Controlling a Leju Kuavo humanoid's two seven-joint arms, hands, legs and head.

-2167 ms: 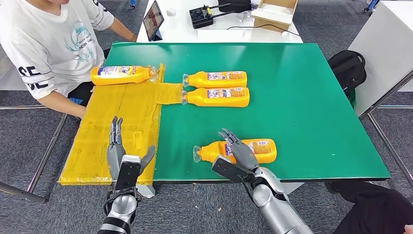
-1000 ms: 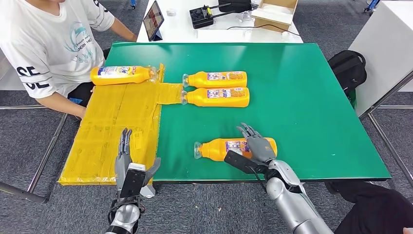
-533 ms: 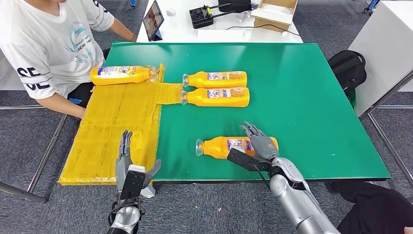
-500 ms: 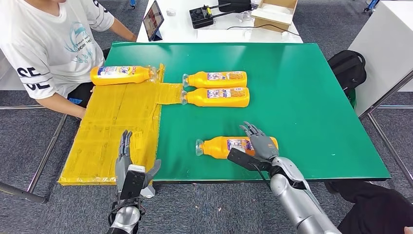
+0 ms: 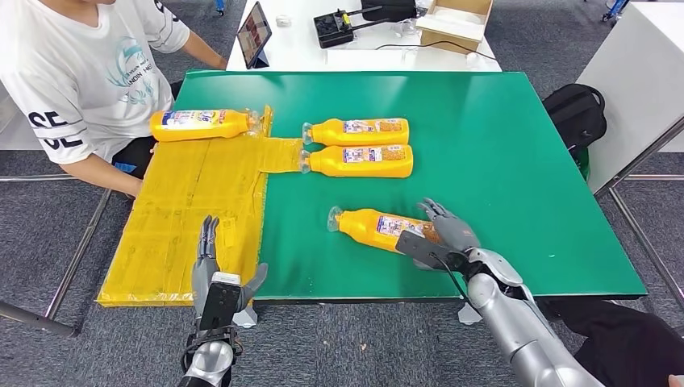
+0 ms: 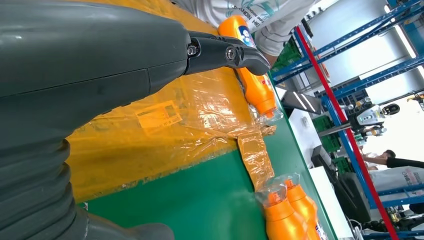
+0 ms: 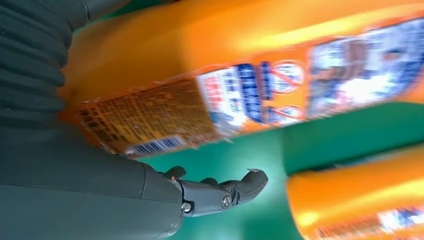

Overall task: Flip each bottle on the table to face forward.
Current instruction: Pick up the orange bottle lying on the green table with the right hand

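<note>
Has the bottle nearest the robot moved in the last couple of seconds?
Yes. The near bottle has swung askew under the right robot hand, its cap end now farther from the table's near edge, toward the bottle pair.

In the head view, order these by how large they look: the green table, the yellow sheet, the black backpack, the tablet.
1. green table
2. yellow sheet
3. black backpack
4. tablet, smallest; it stands farthest from the camera, so its true size is unsure.
</note>
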